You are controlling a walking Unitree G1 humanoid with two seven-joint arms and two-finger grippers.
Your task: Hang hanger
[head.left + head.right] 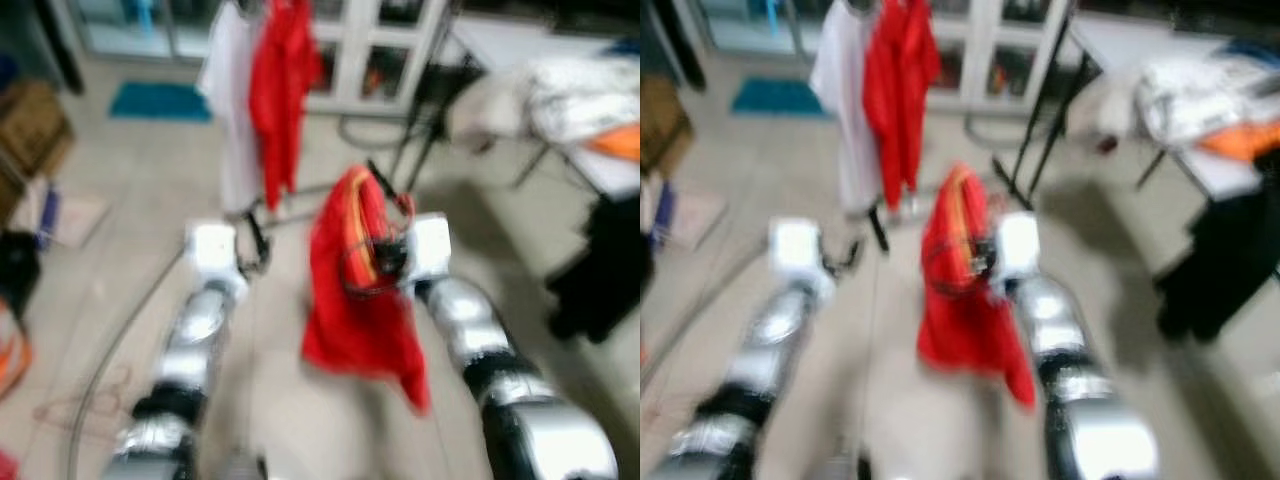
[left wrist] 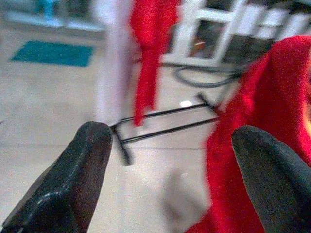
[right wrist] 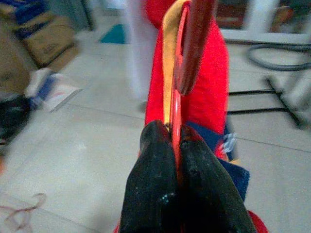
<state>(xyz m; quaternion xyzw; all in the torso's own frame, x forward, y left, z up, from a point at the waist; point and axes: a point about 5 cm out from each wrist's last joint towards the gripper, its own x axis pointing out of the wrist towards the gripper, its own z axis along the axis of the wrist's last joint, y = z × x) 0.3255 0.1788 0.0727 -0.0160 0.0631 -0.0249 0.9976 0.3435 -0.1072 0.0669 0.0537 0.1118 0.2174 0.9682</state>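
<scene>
Right gripper (image 3: 176,141) clamped on red hanger (image 3: 190,43) draped with red-yellow garment (image 1: 355,300); left gripper (image 2: 170,160) wide, empty.

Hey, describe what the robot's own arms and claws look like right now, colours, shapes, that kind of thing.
Both arms are shiny silver, rounded segments with black bands at the joints. Each wrist ends in a white boxy block, with dark cabling at the right one. The left claw has two thick, rounded black fingers with a scuffed matte surface. The right claw has the same black fingers, lightly speckled.
</scene>
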